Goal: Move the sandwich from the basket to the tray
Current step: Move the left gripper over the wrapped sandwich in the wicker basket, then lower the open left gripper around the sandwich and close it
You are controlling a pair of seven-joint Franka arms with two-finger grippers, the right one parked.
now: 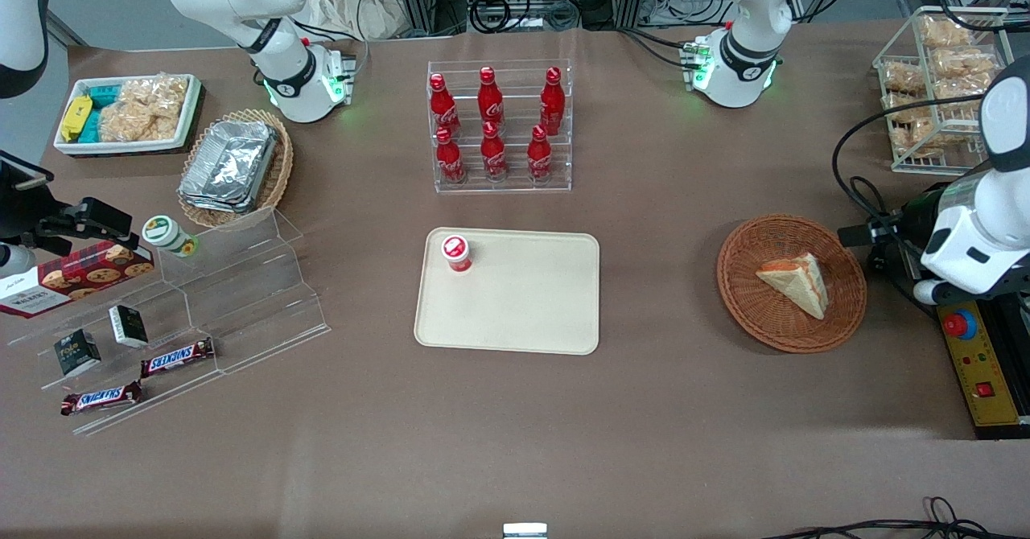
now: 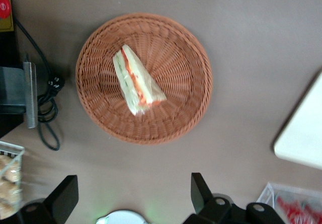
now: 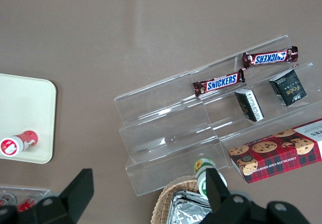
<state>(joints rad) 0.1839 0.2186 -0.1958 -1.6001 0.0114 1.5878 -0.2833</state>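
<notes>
- The sandwich (image 1: pixel 795 280) lay in the round basket (image 1: pixel 748 307) toward the working arm's end of the worktop, well apart from the tray (image 1: pixel 523 306).
- The tool (image 2: pixel 132 199) hovered high above the basket, its fingers spread wide and holding nothing.
- In the wrist view the wedge's long axis ran roughly crosswise to the line between the two fingers (image 2: pixel 64 198), so closing across its narrow width looked feasible once the tool was down at it.
- A small red-capped bottle (image 1: pixel 456 253) stood on one corner of the tray; the remainder lay bare.
</notes>
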